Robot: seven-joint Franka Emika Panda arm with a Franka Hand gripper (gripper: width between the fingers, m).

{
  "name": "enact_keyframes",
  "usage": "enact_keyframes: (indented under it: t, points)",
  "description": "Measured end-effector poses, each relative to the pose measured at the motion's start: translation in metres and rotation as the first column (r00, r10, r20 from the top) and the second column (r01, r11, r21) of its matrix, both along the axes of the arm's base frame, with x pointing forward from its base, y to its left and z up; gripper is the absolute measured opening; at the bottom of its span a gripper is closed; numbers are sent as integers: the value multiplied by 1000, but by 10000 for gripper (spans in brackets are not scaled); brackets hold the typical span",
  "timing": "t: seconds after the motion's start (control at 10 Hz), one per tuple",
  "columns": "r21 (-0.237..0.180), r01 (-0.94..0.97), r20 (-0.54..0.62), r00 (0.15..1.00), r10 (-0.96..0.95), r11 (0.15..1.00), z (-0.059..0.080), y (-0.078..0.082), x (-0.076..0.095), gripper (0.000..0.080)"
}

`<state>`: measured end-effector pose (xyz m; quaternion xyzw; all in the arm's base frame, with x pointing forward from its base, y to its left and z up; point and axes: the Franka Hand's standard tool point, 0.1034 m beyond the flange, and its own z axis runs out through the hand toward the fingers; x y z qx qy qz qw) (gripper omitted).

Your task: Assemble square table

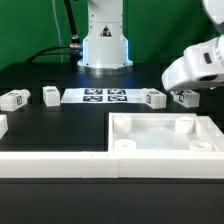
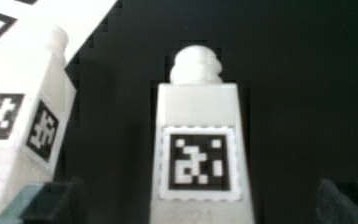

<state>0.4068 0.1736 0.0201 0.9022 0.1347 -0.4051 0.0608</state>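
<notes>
You're on the leg pick-up, I judge: the gripper (image 2: 197, 208), jaws spread wide and empty, hovers over a white leg (image 2: 202, 140) lying on the black table (image 1: 60, 125) just beyond the rim-up square tabletop (image 1: 165, 137), so next you'd lower, centre on its tagged body and close

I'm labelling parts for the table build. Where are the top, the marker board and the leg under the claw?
Top (image 1: 160, 134): exterior view, bare inner floor.
Marker board (image 1: 105, 96): exterior view, its middle tags.
Leg (image 2: 197, 150): wrist view, its tag.
</notes>
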Motion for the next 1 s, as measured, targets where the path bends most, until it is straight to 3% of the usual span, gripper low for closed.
enact_keyframes:
  t: [0.5, 0.7, 0.8, 0.9, 1.0]
  points:
    - [11, 11, -9, 1000, -11, 1000, -13, 6, -4, 649]
    - [11, 11, -9, 1000, -10, 1000, -13, 6, -4, 400]
    - [11, 10, -9, 1000, -10, 1000, -13, 6, -4, 400]
    - [12, 10, -9, 1000, -10, 1000, -13, 6, -4, 288]
    - [11, 10, -9, 1000, -10, 1000, -13, 6, -4, 288]
